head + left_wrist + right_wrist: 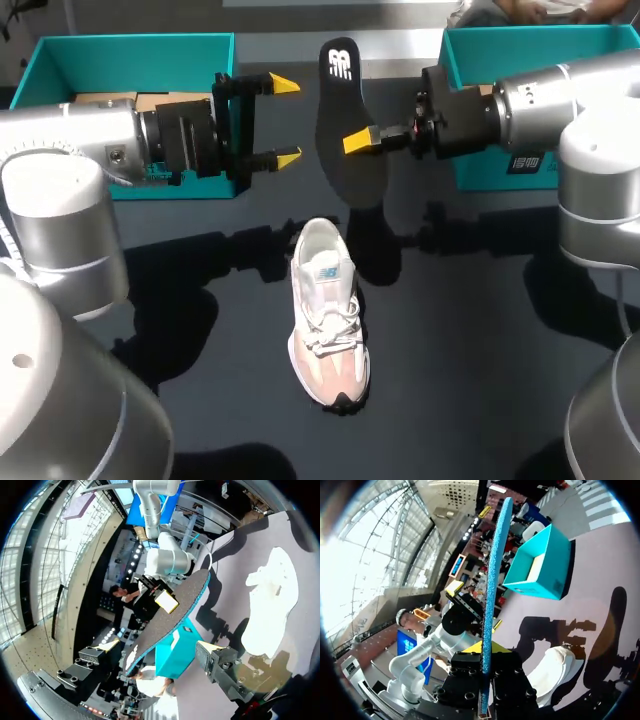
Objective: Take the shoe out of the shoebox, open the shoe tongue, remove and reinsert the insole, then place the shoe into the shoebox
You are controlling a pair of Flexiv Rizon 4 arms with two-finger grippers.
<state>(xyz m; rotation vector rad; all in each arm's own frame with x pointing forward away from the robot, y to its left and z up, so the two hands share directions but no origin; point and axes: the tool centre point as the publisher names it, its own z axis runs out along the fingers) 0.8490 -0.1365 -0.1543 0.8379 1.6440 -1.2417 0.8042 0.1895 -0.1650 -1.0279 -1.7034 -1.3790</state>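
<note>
- Between the right fingers [360, 140], the insole [338, 110] stands clamped on edge, lifted clear for reinserting.
- Just beside it, the left fingers [285, 157] spread wide.
- Below them, the shoe [328, 315] rests on the surface [480, 330].

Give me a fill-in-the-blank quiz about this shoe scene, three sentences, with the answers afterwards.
1. The right gripper is shut on the black ___.
2. The left gripper is ___ and holds nothing.
3. The white shoe sits on the dark ___.
Answers: insole; open; table.
</note>
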